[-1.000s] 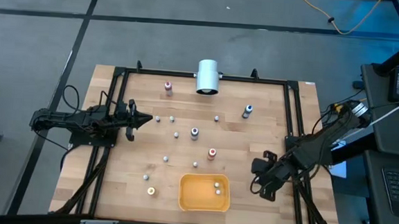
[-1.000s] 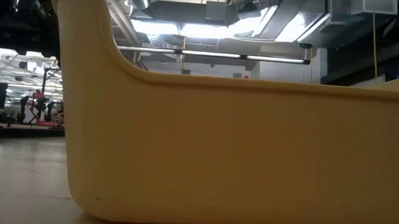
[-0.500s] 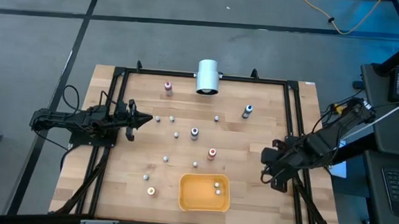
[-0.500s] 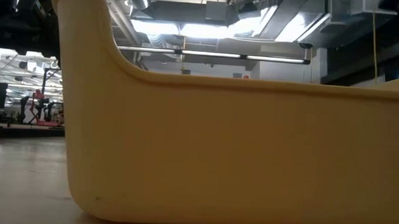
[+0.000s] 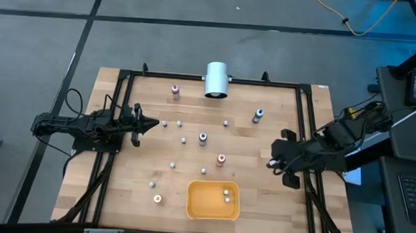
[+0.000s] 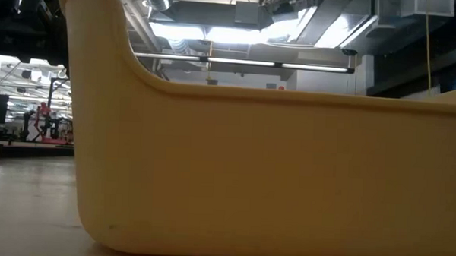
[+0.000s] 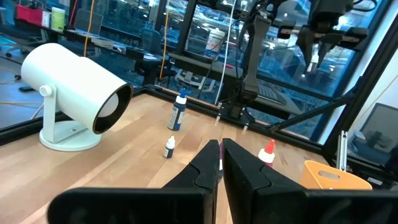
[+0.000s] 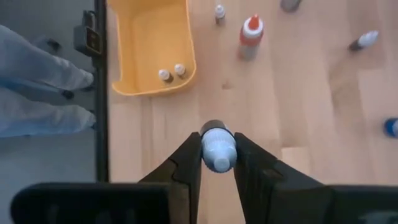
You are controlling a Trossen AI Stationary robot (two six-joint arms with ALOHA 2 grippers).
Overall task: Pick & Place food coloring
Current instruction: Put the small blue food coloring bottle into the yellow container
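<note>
Food coloring bottle (image 8: 217,147) sits clamped between the right gripper (image 8: 217,163) fingers, held above the table off to the side of the orange tray (image 8: 144,56), which already contains two bottles. Risk: the pinch is narrow on a rounded body; a quick swing toward the tray could let it slip or miss the rim. Left gripper (image 7: 220,163), well apart from the tray, is closed and empty.

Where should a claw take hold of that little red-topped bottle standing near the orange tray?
The red-topped bottle stands upright, apart from its neighbours. Probably best to come straight down and pinch its round body just below the cap, fingers on opposite sides; the narrow tip offers little hold.
</note>
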